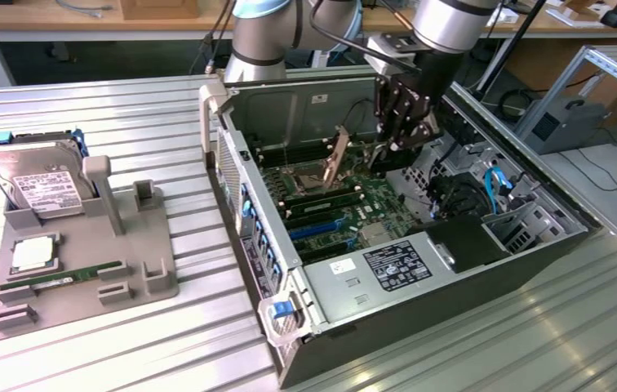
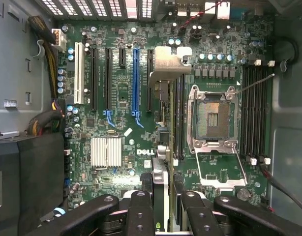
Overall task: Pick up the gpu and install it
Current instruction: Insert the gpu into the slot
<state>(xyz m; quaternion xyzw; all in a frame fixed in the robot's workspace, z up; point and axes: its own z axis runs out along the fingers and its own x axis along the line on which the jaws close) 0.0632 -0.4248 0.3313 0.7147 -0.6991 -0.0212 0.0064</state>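
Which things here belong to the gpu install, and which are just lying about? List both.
Job: slim black gpu card with pale metal bracket, in the jaws; green motherboard; open grey computer case.
Lying about: boxy silver hard drive with white label; small green RAM stick; grey fixture tray.

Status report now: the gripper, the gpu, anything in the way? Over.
Gripper shut on gpu, card edge-on. Held above motherboard inside open case, not seated. Raised socket plate close by.
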